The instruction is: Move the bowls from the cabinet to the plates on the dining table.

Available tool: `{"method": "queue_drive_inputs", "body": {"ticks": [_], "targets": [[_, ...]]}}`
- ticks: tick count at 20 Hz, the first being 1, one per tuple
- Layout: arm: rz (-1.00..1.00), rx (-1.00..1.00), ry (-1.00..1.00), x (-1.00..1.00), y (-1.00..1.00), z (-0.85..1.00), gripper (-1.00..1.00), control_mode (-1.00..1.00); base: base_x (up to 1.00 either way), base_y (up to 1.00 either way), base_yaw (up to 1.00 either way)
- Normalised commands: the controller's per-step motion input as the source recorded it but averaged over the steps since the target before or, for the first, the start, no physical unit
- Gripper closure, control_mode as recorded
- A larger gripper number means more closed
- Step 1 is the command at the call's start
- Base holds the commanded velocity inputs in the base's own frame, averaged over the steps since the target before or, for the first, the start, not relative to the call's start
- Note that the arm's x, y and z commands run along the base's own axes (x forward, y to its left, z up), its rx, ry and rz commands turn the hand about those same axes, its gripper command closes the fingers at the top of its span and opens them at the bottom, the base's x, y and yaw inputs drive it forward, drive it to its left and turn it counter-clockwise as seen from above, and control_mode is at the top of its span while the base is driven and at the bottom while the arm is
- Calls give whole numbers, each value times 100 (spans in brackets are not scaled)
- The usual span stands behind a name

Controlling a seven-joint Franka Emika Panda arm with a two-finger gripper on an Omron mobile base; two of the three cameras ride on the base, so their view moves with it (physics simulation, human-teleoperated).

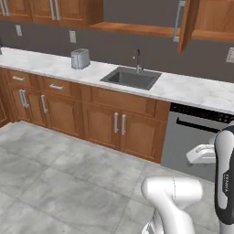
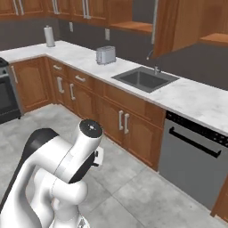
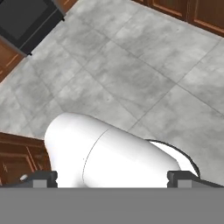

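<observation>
Hand view: the claw (image 3: 112, 177) points down at grey floor tiles (image 3: 131, 74), fingers wide apart, gripping nothing. Overhead, the cabinet (image 2: 171, 26) hangs open above the marble bench (image 1: 183, 89) and sink (image 1: 130, 77).

Floor: large pale grey stone-look tiles (image 1: 68, 183).
Wall: dark grey backsplash (image 1: 114, 48) with white outlets.
Desk: white grey-veined marble counter (image 1: 192, 89) running along the wall.
Sink: dark grey square basin (image 1: 130, 77) set in it, with a slim tap behind.
Toaster: silvery, boxy (image 1: 80, 58), left of the sink.
Base units: warm brown wooden doors (image 1: 119, 128) with silver bar handles.
Dishwasher: grey steel front (image 2: 191, 162), black control strip.
Paper roll: white, upright (image 2: 49, 35), far left.
</observation>
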Motion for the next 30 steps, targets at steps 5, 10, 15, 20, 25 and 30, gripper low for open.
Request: {"method": "queue_drive_inputs", "body": {"ticks": [5, 10, 15, 20, 25, 30], "targets": [[0, 0, 0, 0, 0, 0, -100, 100, 0, -19, -35], [0, 0, 0, 0, 0, 0, -100, 100, 0, -21, -35], [0, 0, 0, 0, 0, 0, -100, 100, 0, -20, -35], [0, 0, 0, 0, 0, 0, -100, 100, 0, -21, -34], [0, 0, 0, 0, 0, 0, -100, 100, 0, -22, -34], [0, 0, 0, 0, 0, 0, -100, 100, 0, -27, -32]]}}
